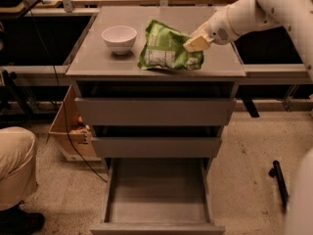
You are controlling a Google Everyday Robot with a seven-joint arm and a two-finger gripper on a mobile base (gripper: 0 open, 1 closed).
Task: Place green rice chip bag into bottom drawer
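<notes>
The green rice chip bag (166, 48) hangs tilted over the front part of the grey cabinet top (98, 58), its lower edge close to or touching the surface. My gripper (194, 44) is shut on the bag's right edge, reaching in from the upper right. The bottom drawer (157, 195) is pulled out and open below, its tray showing bare grey metal. The two drawers above it are shut.
A white bowl (119, 38) stands on the cabinet top left of the bag. A cardboard box (68, 126) sits on the floor left of the cabinet. A person's knee (14, 165) is at the lower left. A black rod (280, 182) lies on the floor at right.
</notes>
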